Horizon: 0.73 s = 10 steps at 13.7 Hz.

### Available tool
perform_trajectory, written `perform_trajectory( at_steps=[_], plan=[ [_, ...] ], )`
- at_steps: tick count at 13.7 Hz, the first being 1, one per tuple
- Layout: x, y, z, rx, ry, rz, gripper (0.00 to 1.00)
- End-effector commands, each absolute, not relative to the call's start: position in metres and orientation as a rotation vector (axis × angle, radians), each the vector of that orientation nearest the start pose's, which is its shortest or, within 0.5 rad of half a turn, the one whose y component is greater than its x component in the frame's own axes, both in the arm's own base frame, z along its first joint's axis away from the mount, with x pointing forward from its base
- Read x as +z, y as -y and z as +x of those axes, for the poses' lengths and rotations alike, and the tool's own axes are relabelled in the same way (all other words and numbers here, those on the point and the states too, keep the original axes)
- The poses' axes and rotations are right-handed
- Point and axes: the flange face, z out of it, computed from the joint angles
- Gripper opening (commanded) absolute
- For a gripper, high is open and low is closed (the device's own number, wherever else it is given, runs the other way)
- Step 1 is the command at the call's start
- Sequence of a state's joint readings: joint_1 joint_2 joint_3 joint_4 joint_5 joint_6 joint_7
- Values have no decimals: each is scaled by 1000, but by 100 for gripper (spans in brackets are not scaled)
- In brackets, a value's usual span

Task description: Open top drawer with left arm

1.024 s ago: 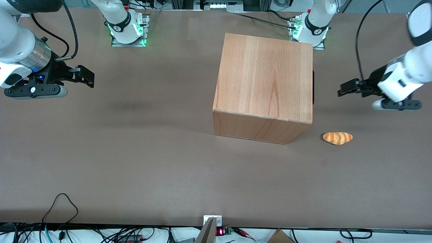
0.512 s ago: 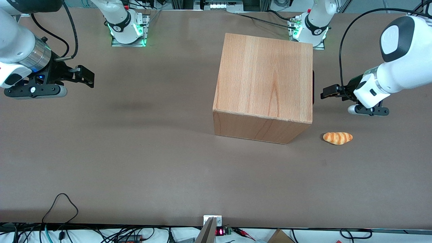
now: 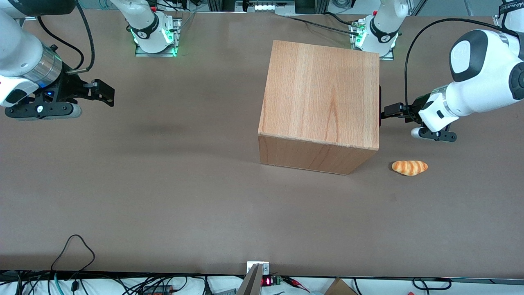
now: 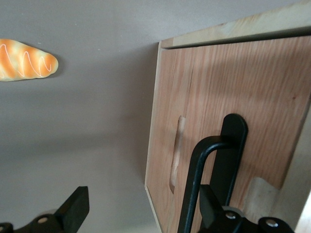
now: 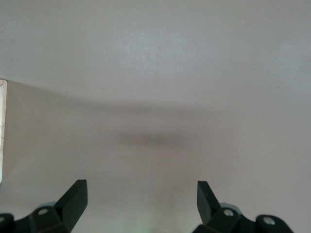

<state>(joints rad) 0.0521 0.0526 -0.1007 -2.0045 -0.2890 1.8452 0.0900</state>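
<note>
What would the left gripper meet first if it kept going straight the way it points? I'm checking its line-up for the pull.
Probably the black handle of the top drawer. The open gripper points at the cabinet's front, one finger already beside the bar.

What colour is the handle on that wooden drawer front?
Black. The bar handle on the top drawer shows best in the left wrist view, with the open gripper at it.
</note>
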Motion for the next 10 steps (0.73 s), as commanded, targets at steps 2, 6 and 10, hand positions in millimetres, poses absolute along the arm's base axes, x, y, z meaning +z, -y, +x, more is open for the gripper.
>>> perform_trajectory(
  at_steps=[2,6,10],
  plan=[
    [416,49,532,337,-107,-3444,100],
    [409,49,530,354,-159,-3447,100],
    [402,48,527,367,-203,-3447,100]
  ],
)
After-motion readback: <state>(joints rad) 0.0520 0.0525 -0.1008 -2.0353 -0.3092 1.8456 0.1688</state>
